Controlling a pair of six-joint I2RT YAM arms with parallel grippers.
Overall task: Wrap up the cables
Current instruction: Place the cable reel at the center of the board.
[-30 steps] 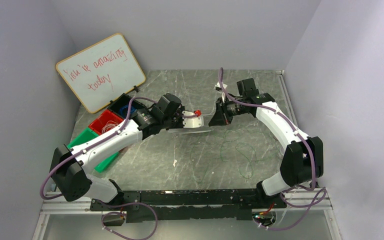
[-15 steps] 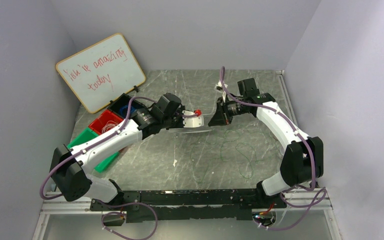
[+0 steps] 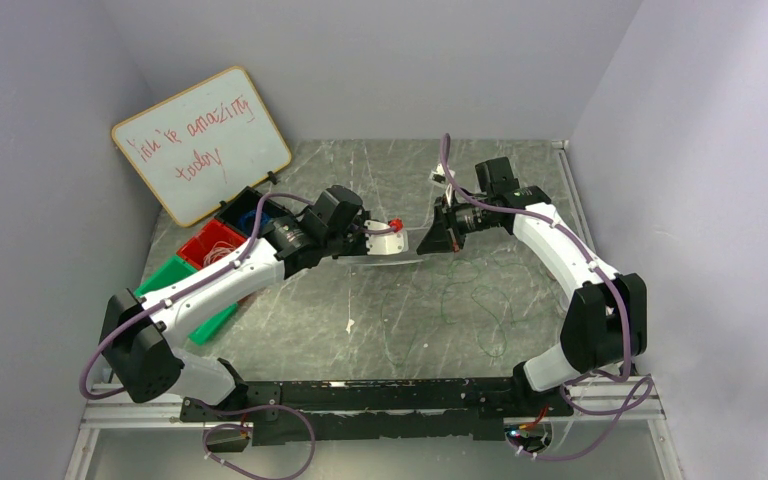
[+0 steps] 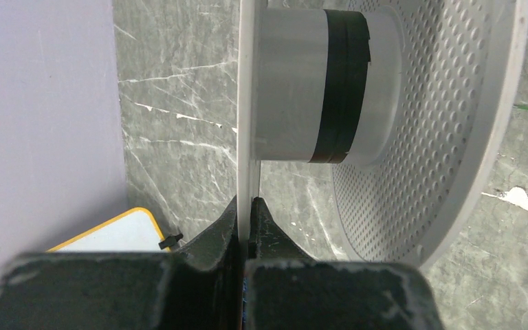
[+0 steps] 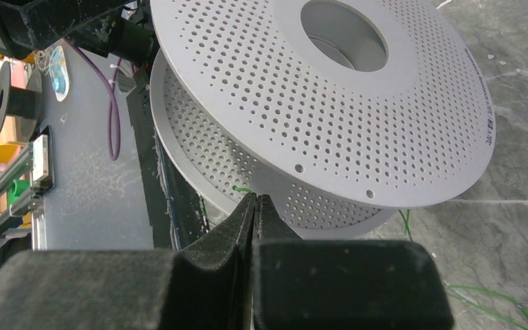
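My left gripper (image 3: 368, 240) is shut on the near flange (image 4: 247, 103) of a white perforated spool (image 3: 392, 258) and holds it above the table. Its grey hub (image 4: 302, 82) carries a black band. My right gripper (image 3: 428, 240) is shut right at the spool's edge, and a short piece of the thin green cable (image 5: 242, 190) shows at its fingertips (image 5: 247, 206). The rest of the cable (image 3: 475, 300) lies in loose squiggly strands on the table under and right of the spool. More strands show in the right wrist view (image 5: 488, 295).
A whiteboard (image 3: 200, 140) leans at the back left. Red (image 3: 212, 245), green (image 3: 172, 278) and dark (image 3: 250, 212) bins stand under my left arm. Grey walls close in on the left, back and right. A black rail (image 3: 380, 400) runs along the near edge.
Both arms have stayed almost still. The loose green strands on the table have shifted slightly.
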